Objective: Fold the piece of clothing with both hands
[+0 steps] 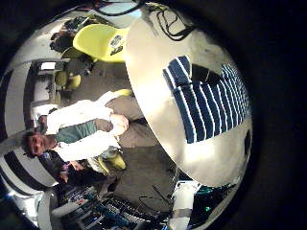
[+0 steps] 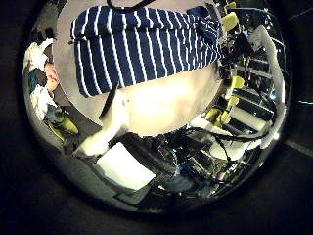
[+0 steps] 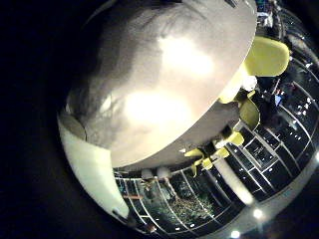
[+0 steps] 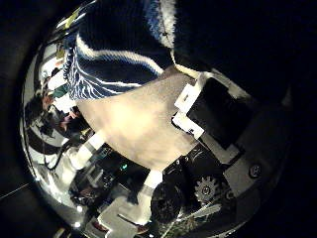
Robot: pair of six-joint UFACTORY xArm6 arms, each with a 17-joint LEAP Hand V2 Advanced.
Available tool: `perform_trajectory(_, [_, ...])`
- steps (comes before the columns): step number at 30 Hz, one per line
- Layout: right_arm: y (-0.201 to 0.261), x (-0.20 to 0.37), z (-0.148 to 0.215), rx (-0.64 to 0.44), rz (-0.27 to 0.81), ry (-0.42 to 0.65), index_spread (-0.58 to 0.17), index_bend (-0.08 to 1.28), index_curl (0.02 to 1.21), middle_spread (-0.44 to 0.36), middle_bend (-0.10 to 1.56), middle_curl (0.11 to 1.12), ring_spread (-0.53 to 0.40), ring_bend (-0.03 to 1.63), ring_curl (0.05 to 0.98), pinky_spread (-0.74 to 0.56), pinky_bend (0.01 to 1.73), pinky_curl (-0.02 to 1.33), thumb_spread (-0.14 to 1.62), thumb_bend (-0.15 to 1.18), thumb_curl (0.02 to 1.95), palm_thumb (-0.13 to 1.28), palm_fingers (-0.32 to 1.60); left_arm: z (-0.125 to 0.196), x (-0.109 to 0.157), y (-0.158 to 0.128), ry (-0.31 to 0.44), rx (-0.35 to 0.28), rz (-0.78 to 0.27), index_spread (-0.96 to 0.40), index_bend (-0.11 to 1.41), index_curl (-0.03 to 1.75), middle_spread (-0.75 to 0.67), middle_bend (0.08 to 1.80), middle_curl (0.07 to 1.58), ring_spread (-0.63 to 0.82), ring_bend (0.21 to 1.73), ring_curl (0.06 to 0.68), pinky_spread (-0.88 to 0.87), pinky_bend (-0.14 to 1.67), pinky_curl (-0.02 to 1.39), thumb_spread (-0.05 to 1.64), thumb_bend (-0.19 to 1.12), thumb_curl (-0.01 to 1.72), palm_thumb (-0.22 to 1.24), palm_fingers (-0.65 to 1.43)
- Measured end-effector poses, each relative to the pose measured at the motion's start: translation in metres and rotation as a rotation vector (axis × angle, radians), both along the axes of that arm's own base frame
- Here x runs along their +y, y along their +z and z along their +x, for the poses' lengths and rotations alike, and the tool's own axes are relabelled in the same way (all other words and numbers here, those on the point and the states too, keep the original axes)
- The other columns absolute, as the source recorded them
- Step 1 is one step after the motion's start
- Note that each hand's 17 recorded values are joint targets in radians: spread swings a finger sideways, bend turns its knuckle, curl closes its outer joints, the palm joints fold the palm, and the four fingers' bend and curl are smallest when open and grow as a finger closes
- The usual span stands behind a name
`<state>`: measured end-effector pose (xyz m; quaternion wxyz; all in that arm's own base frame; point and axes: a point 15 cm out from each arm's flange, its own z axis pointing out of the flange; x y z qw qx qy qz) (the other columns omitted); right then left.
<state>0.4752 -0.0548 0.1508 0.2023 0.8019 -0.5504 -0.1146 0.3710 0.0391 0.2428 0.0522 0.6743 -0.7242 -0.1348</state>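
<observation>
Left thumb side palm view: navy-and-white striped garment (image 2: 142, 44) lies partly folded on table (image 2: 171, 103) (my hands' finger states I cannot tell).

A pale round table (image 3: 150, 100) stands among several yellow-green chairs (image 1: 101, 40) on the floor.

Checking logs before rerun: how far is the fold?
Done: part of the fold; the navy and white striped shirt lies in a long narrow strip on the round white table. In hand: nothing. Neither palm view shows fingers on the cloth, though the right robot hand is close to the shirt's edge. Left: grasping and the rest of the fold.
</observation>
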Motion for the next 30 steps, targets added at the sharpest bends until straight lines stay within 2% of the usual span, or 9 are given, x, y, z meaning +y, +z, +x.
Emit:
perform_trajectory(4, [0.006, -0.021, -0.009, -0.022, 0.001, -0.042, -0.417, 0.74, 0.67, -0.229, 0.98, 0.70, -0.238, 1.18, 0.534, -0.29, 1.09, 0.59, 1.03, 0.03, 0.52, 1.03, 1.25, -0.009, -0.006, -0.021, -0.001, 0.021, -0.017, -0.05, 0.18, 0.39, 0.09, 0.19, 0.40, -0.07, 0.85, 0.314, -0.14, 0.60, 0.59, 1.19, -0.02, 0.36, 0.51, 0.18])
perform_trajectory(8, [0.015, -0.045, -0.014, -0.070, 0.002, -0.083, -0.400, 0.86, 0.76, -0.215, 1.09, 0.76, -0.232, 1.28, 0.590, -0.27, 1.19, 0.66, 1.06, 0.04, 0.56, 1.08, 1.14, -0.021, -0.015, -0.048, -0.007, 0.041, -0.039, -0.05, 0.18, 0.39, 0.09, 0.19, 0.40, -0.06, 0.85, 0.311, -0.12, 0.58, 0.58, 1.20, -0.02, 0.36, 0.49, 0.19])
perform_trajectory(13, [0.031, -0.076, -0.017, -0.115, -0.001, -0.136, -0.385, 0.92, 0.82, -0.206, 1.15, 0.81, -0.227, 1.34, 0.634, -0.25, 1.23, 0.73, 1.08, 0.03, 0.59, 1.09, 1.06, -0.030, -0.038, -0.071, -0.032, 0.043, -0.072, -0.05, 0.18, 0.39, 0.09, 0.20, 0.39, -0.05, 0.83, 0.303, -0.11, 0.57, 0.57, 1.21, -0.02, 0.35, 0.49, 0.19])
perform_trajectory(18, [0.048, -0.100, -0.010, -0.194, -0.003, -0.176, -0.374, 0.95, 0.87, -0.197, 1.18, 0.84, -0.225, 1.37, 0.669, -0.24, 1.25, 0.79, 1.11, 0.02, 0.62, 1.10, 1.02, -0.033, -0.044, -0.084, -0.045, 0.071, -0.076, -0.05, 0.17, 0.38, 0.08, 0.19, 0.39, -0.05, 0.82, 0.300, -0.10, 0.56, 0.56, 1.22, -0.02, 0.35, 0.48, 0.20])
perform_trajectory(23, [0.077, -0.095, 0.001, -0.301, 0.003, -0.163, -0.366, 0.97, 0.91, -0.194, 1.20, 0.87, -0.223, 1.40, 0.693, -0.22, 1.25, 0.85, 1.13, 0.00, 0.65, 1.10, 0.99, -0.033, -0.042, -0.081, -0.048, 0.066, -0.073, -0.05, 0.17, 0.38, 0.09, 0.19, 0.39, -0.04, 0.82, 0.299, -0.10, 0.55, 0.55, 1.23, -0.01, 0.35, 0.48, 0.20])
perform_trajectory(27, [0.100, -0.070, 0.006, -0.388, 0.039, -0.126, -0.361, 0.99, 0.93, -0.194, 1.22, 0.90, -0.225, 1.42, 0.714, -0.22, 1.25, 0.90, 1.15, -0.01, 0.68, 1.09, 0.95, -0.035, -0.034, -0.063, -0.052, 0.039, -0.081, -0.06, 0.18, 0.38, 0.08, 0.19, 0.39, -0.05, 0.83, 0.297, -0.11, 0.57, 0.55, 1.23, -0.02, 0.35, 0.48, 0.23])
perform_trajectory(30, [0.134, -0.037, 0.012, -0.479, 0.062, -0.056, -0.359, 1.00, 0.95, -0.195, 1.23, 0.91, -0.226, 1.43, 0.723, -0.22, 1.25, 0.93, 1.15, -0.01, 0.69, 1.09, 0.93, -0.042, -0.018, -0.044, -0.022, 0.018, -0.088, -0.06, 0.19, 0.38, 0.07, 0.19, 0.38, -0.07, 0.83, 0.296, -0.13, 0.59, 0.55, 1.23, -0.02, 0.35, 0.48, 0.26])
